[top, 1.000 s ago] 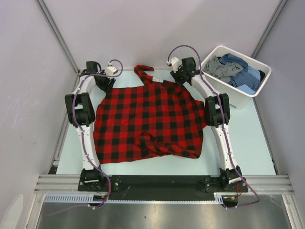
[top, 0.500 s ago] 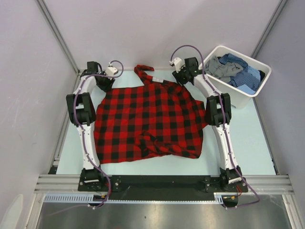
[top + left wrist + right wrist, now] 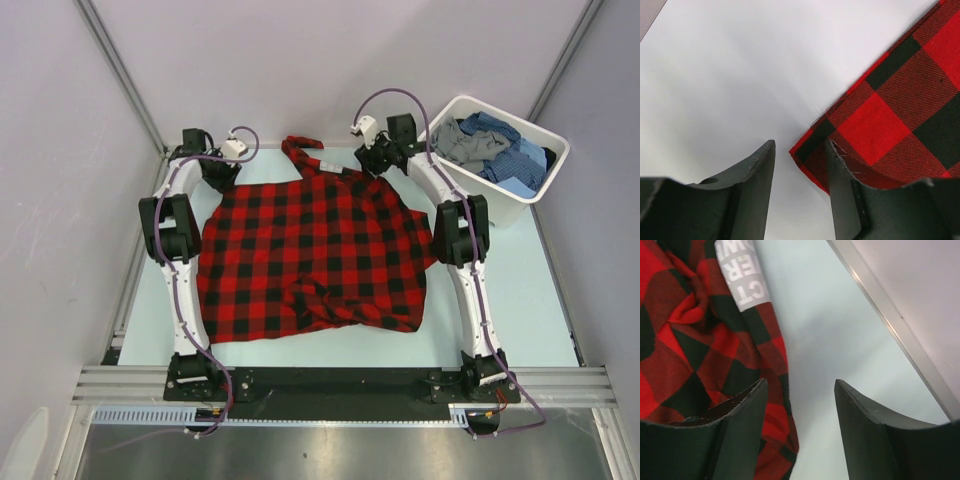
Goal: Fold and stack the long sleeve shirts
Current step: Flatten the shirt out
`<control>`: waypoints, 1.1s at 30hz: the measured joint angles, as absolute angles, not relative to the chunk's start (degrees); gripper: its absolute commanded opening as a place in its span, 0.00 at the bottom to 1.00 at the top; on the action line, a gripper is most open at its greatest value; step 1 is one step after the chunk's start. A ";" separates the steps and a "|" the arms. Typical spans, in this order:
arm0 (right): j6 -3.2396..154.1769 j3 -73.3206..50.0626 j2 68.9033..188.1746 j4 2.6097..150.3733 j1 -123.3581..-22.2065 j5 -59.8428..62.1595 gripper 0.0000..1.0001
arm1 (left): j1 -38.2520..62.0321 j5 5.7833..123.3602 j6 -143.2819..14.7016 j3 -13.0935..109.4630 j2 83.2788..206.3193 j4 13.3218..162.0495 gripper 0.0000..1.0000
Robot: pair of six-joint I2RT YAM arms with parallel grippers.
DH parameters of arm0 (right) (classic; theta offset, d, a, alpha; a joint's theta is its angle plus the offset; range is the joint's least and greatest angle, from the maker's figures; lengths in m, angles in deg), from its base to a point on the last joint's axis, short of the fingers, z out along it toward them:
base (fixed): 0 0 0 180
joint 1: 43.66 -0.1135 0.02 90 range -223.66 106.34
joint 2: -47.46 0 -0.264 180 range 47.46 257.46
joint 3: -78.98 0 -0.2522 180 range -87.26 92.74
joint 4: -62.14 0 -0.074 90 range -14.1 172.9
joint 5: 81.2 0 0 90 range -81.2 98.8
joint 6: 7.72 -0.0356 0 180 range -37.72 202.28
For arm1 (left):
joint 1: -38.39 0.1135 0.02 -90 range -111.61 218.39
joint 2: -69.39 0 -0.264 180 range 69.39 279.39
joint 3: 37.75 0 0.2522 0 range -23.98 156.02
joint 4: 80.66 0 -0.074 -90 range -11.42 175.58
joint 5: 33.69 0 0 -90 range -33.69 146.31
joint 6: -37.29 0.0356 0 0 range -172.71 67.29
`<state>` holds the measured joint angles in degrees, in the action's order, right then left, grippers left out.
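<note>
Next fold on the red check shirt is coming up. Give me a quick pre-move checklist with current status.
1. Left gripper free of cloth: ok, jaws apart, the corner of the red-and-black shirt lies loose at the gap.
2. Right gripper free: ok, jaws apart, the shirt's edge and some bare table between them.
3. Shirt lying flat: not ok, a bunched wrinkle sits near its near hem.
4. Sleeves tucked in: cannot tell; a strip pokes out at the far edge.
5. Other shirts out of the way: ok, in the white tub.
</note>
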<state>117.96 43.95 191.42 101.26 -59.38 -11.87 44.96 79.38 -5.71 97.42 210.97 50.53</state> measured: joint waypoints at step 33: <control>125.31 44.15 195.22 97.61 -59.93 -1.94 0.00 | 45.68 81.68 -1.25 97.55 210.97 48.30 0.00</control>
<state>125.31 44.15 195.22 97.61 -59.93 -1.94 45.68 81.68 -1.25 97.55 210.97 48.30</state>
